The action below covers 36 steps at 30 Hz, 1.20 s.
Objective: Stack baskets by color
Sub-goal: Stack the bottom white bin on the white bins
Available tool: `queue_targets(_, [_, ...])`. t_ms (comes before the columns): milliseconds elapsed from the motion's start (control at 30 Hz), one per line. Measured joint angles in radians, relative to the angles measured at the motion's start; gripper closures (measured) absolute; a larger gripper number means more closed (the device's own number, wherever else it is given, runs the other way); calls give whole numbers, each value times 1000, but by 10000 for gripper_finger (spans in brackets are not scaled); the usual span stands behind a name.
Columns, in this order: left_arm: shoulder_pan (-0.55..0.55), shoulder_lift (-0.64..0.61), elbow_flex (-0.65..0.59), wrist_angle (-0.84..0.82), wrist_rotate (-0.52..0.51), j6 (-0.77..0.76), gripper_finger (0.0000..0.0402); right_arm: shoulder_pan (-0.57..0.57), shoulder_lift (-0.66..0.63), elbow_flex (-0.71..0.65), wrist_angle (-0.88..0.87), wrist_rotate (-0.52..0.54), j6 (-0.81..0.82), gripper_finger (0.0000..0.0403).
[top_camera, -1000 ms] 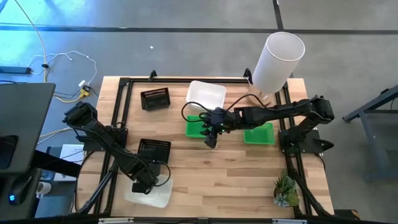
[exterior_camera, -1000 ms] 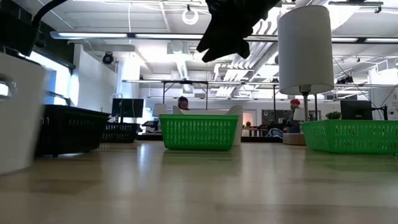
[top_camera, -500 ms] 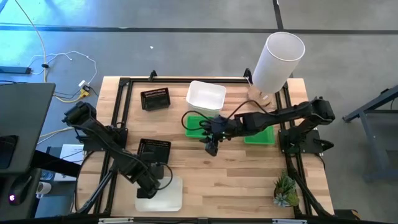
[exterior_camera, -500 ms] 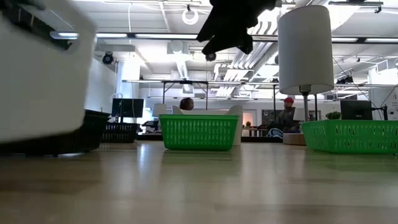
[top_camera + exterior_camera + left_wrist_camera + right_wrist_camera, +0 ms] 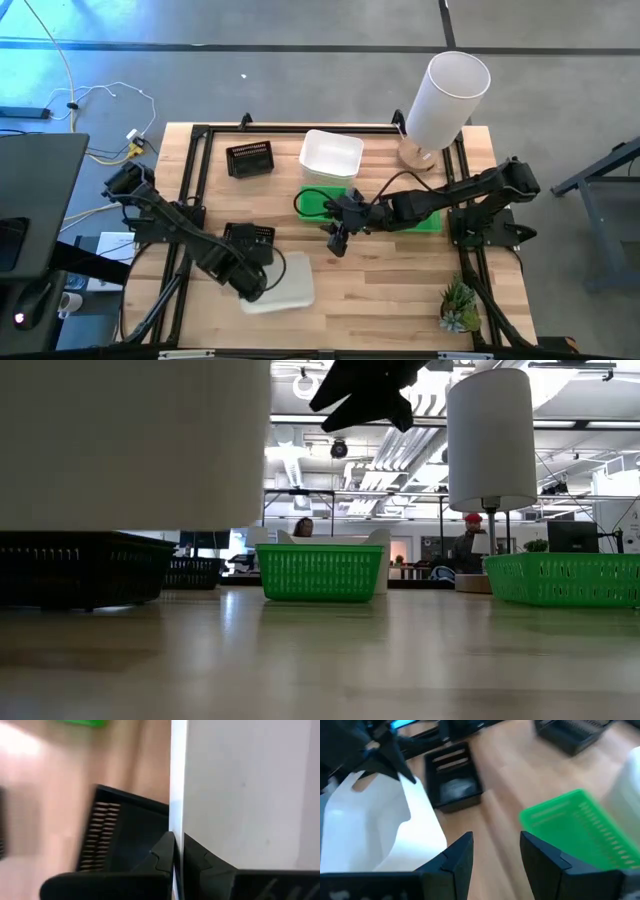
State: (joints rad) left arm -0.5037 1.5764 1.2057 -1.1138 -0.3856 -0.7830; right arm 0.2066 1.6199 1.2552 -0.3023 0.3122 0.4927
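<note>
**Left gripper carried a white basket clear of the table**

The left gripper (image 5: 252,284), lower left of centre in the high view, pinched the rim of a white basket (image 5: 283,281), lifted beside a black basket (image 5: 248,240). The right gripper (image 5: 337,243), fingers spread and empty, hovered at centre by a green basket (image 5: 318,203).

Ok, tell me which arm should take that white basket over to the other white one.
Left. Its pincer is already shut on the white basket. The right pincer hangs open and empty by the green basket.
</note>
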Motion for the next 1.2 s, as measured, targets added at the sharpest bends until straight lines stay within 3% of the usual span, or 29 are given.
queue_targets(267, [129, 0, 44, -155, -138, 38, 401, -18, -2, 0, 31, 258, -119, 253])
queue_targets(433, [231, -1, 50, -182, -211, 116, 401, -39, -27, 0, 139, 317, -226, 253])
queue_targets(767, [390, -1, 50, -169, -281, 219, 401, -85, -37, 0, 160, 254, -261, 253])
queue_targets(1200, [406, -1, 50, -147, -309, 190, 401, -138, -32, 0, 28, 186, -150, 253])
